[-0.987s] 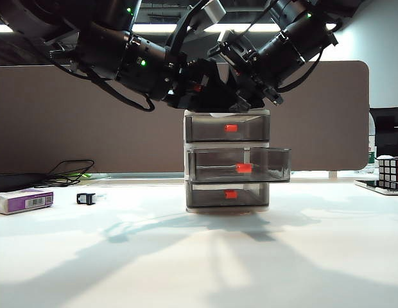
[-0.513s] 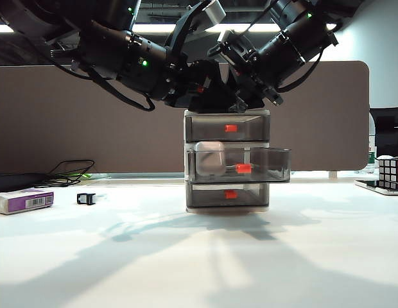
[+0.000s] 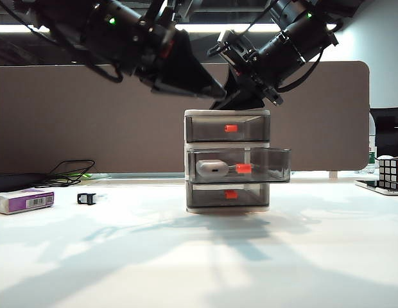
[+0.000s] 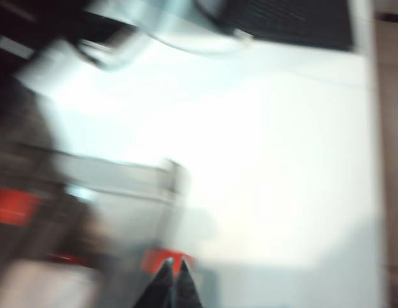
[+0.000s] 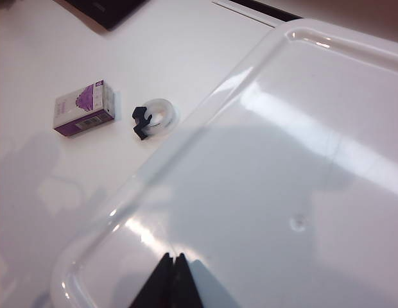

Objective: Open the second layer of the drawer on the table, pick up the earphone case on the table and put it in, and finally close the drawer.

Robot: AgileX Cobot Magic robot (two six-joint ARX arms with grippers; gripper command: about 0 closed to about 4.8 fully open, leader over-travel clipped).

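The table [image 3: 199,256] carries the drawer [image 3: 227,160] at centre; its second layer [image 3: 266,165] stands pulled out toward six o'clock, the earphone case [image 3: 212,169] lying inside at its nine o'clock end; the left gripper [image 4: 173,269], jaws pressed together and empty, hangs at eleven o'clock above the unit; the right gripper [image 5: 173,262], tips closed, rests over its top.
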